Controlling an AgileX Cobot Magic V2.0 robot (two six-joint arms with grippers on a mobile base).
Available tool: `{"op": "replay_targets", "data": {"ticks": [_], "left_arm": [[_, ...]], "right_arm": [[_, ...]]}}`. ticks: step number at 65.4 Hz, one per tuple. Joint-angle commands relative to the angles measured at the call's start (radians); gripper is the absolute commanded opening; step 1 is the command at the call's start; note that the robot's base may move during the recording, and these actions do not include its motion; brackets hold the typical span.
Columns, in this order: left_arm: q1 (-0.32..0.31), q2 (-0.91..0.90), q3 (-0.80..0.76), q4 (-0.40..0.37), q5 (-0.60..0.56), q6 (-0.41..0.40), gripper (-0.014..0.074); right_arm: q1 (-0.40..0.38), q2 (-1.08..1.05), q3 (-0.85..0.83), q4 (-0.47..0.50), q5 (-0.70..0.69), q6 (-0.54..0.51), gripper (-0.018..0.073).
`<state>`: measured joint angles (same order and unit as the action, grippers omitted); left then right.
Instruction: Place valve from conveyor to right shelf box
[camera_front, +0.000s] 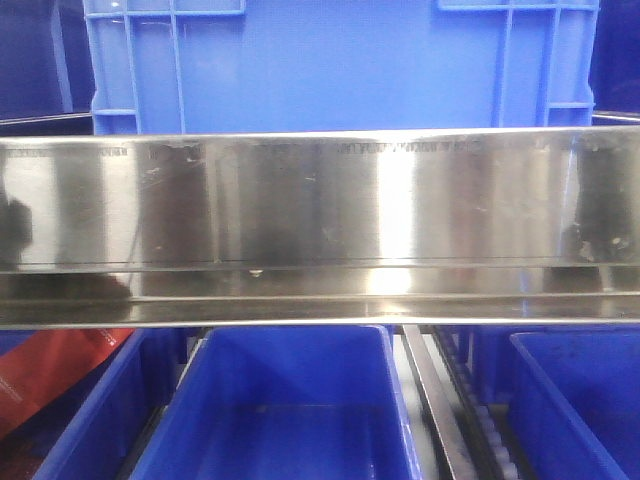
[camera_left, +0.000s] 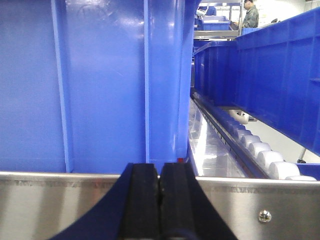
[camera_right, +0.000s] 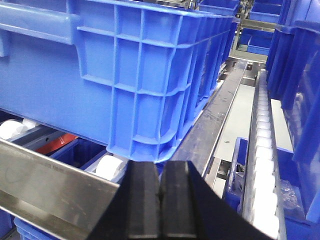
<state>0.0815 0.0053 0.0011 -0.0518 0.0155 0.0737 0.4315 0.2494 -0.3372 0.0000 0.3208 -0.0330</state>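
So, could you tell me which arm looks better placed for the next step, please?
Right, tentatively: both grippers are shut and empty, no valve in view, but the left gripper faces a blue crate wall, while the right gripper looks along the roller lanes.

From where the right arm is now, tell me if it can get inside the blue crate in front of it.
Probably not yet. The right pincer is shut and sits low against the blue crate's ribbed outer wall, with the steel rail beside it. The opening is not in view.
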Motion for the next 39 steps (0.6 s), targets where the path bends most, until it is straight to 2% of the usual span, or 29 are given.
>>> {"op": "replay_targets", "data": {"ticks": [1,8,12,17,24,32,39], "left_arm": [[0.005,-0.005,-0.001,-0.005,-0.023,-0.007,-0.0111],[0.005,-0.005,-0.001,-0.005,-0.023,-0.007,-0.0111],[0.005,-0.005,-0.001,-0.005,-0.023,-0.007,-0.0111],[0.005,-0.005,-0.001,-0.005,-0.023,-0.007,-0.0111],[0.005,-0.005,-0.001,-0.005,-0.025,-0.007,-0.0111],[0.005,-0.005,-0.001,-0.005,-0.025,-0.007,-0.0111],[0.005,-0.005,-0.001,-0.005,-0.025,-0.007,-0.0111]], "right_arm": [[-0.001,-0.004,0.002,-0.008,-0.022,-0.002,-0.0162],[-0.001,-0.004,0.002,-0.008,-0.026,-0.002,-0.0162],[-0.008,-0.004,0.002,0.023,-0.029,-0.002,-0.0162],[-0.041,-0.006,0.003,0.023,-0.021,-0.002,-0.0162],[-0.137,-0.026,0.020,0.040,-0.022,-0.002,-0.0162],[-0.275,-0.067,0.096,0.121,-0.117,-0.002,-0.0162],[-0.363,-0.116,0.189,0.130,-0.192,-0.002,-0.0162]]}}
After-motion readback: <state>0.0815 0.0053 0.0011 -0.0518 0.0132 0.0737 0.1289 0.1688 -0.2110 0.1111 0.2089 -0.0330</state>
